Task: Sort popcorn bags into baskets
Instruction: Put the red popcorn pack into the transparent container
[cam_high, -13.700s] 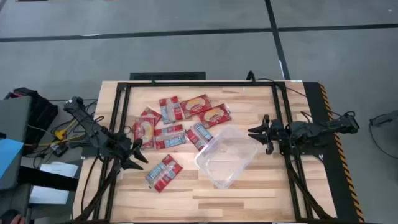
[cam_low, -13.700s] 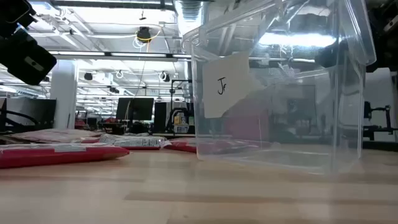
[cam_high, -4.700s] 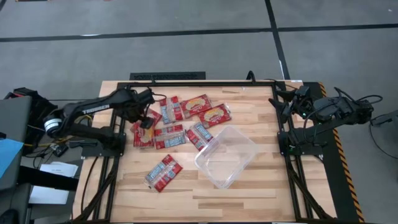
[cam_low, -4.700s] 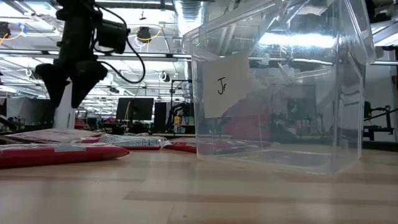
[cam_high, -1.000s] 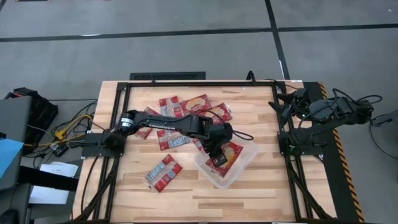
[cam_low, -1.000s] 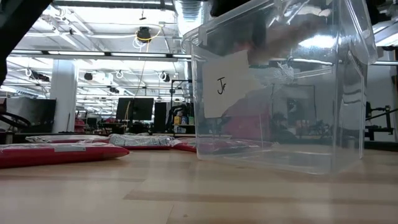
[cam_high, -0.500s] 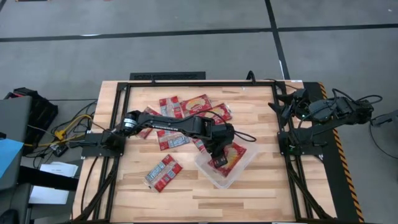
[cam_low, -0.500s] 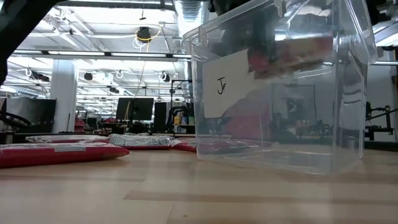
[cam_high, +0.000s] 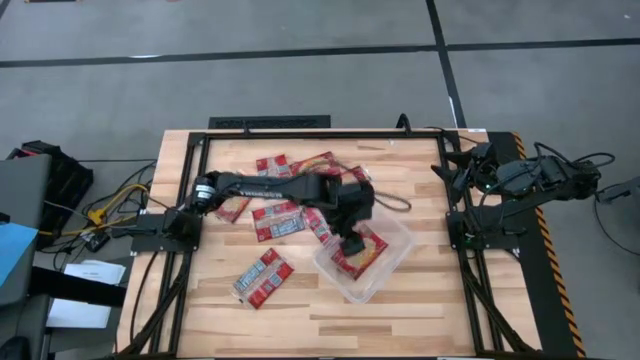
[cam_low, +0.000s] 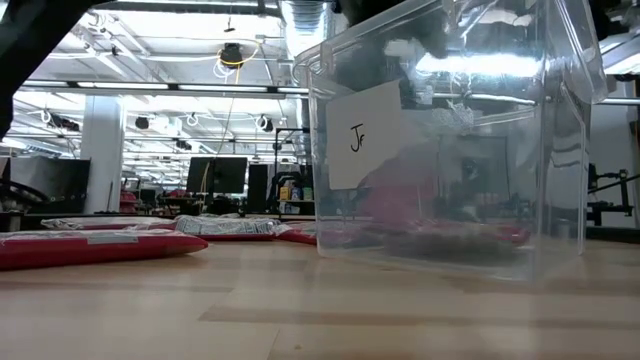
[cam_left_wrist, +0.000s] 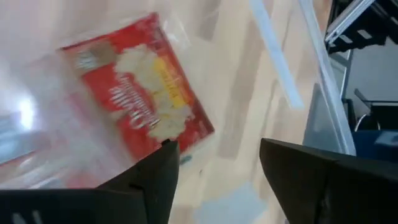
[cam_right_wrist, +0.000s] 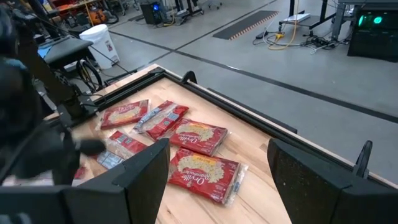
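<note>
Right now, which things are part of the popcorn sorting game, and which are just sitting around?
Part of the job:
- clear tub
- popcorn bag in the tub
- loose popcorn bags on the table
- left hand, open over the tub

Just lying about:
- right hand, waiting at the table's edge
- paper label on the tub

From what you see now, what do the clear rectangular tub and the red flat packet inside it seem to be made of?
The clear rectangular tub looks like glossy hard plastic: you see through its walls. The red flat packet inside looks like shiny printed film or foil, judging by its glare.
</note>
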